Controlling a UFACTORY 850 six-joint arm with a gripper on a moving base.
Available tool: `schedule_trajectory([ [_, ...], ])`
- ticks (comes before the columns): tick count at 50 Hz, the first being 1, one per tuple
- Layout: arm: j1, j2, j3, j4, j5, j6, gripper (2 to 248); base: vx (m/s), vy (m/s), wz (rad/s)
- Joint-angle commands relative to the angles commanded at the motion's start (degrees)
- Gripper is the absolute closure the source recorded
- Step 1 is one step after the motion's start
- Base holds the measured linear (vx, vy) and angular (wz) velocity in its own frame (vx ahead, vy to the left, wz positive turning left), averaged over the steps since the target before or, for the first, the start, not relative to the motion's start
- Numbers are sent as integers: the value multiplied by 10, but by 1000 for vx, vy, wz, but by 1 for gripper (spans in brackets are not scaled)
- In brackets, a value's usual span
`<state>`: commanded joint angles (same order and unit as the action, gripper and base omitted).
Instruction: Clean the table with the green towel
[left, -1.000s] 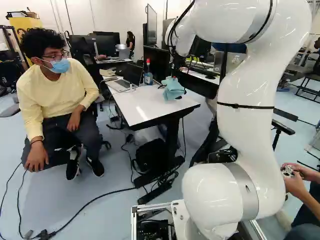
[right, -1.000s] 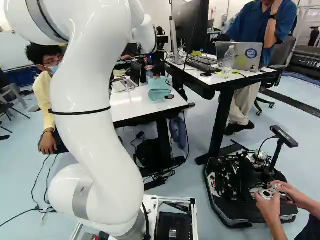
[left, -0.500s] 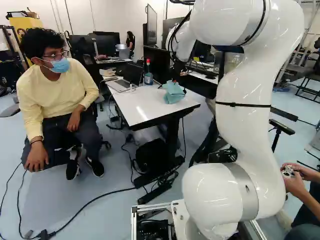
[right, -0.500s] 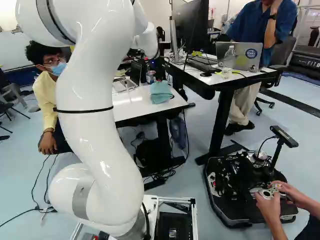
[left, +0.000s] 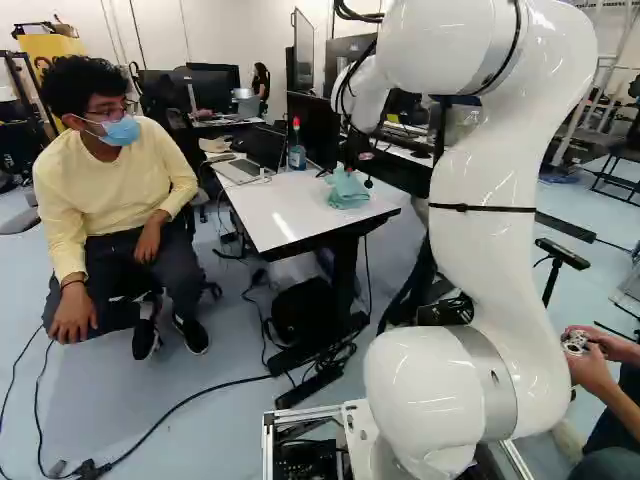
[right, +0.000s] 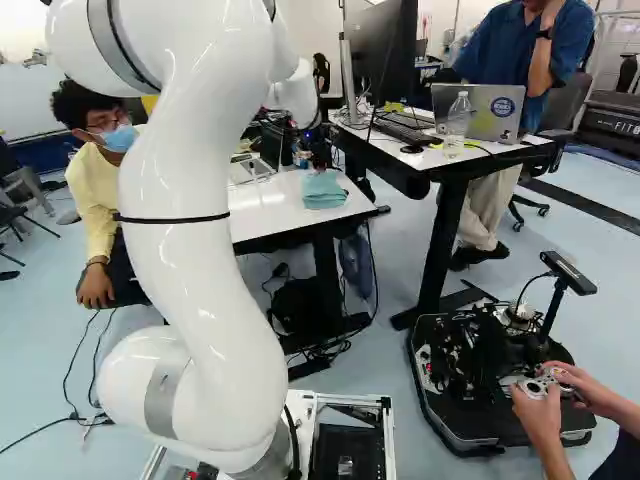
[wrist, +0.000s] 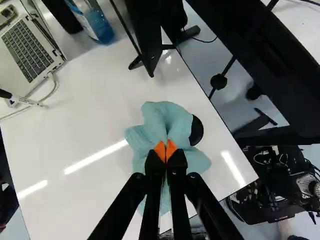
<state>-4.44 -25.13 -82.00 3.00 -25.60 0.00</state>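
- The green towel (left: 348, 190) is clamped in the gripper (wrist: 165, 151), a little above the centre of the left base view.
- With the arm (left: 480, 205), it has been lowered towards the white table (left: 270, 208); wiping can presumably be started.

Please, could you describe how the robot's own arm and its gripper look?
The arm is glossy white, with thick, rounded segments. A thin black strap goes around its middle, and a grey band sits lower down. Black cables loop outside near its far end. The gripper is black, with two slim fingers carrying orange pads.
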Motion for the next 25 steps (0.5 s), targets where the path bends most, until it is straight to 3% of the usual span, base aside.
schedule_trajectory([
  [25, -1, -21, 11, 0, 35, 0, 225, 0, 0, 0],
])
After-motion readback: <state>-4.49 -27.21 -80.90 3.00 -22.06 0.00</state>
